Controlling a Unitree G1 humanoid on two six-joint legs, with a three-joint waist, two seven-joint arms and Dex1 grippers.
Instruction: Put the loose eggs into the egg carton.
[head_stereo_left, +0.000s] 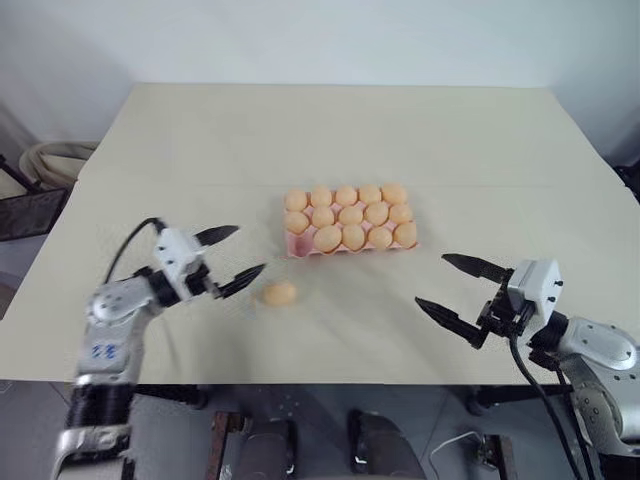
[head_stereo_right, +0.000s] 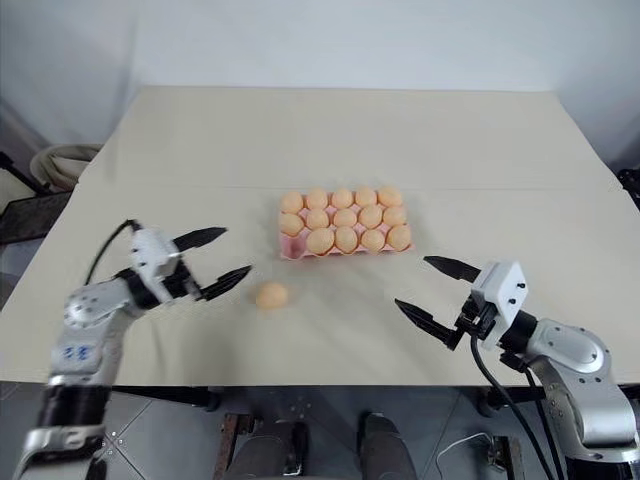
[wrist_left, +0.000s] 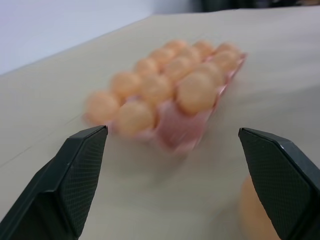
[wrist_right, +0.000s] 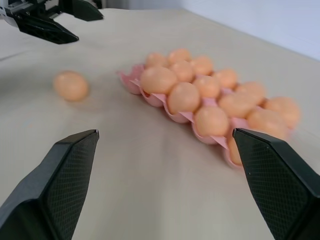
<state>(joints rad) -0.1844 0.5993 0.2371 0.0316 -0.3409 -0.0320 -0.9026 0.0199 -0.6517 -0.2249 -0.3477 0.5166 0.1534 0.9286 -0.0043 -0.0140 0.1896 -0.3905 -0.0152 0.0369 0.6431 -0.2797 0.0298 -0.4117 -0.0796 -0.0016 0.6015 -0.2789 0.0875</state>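
1 beige table (head_stereo_left: 200, 150), pale wall (head_stereo_left: 300, 40) behind

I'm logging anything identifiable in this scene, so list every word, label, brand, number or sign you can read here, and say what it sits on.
Small blue marking on the grey forearm casing of the left arm: too small and blurred to read.
Pink moulded egg carton: no text visible.
Loose pale orange egg on the beige table: no marking visible.
White housings behind the left gripper and right gripper: no readable text.
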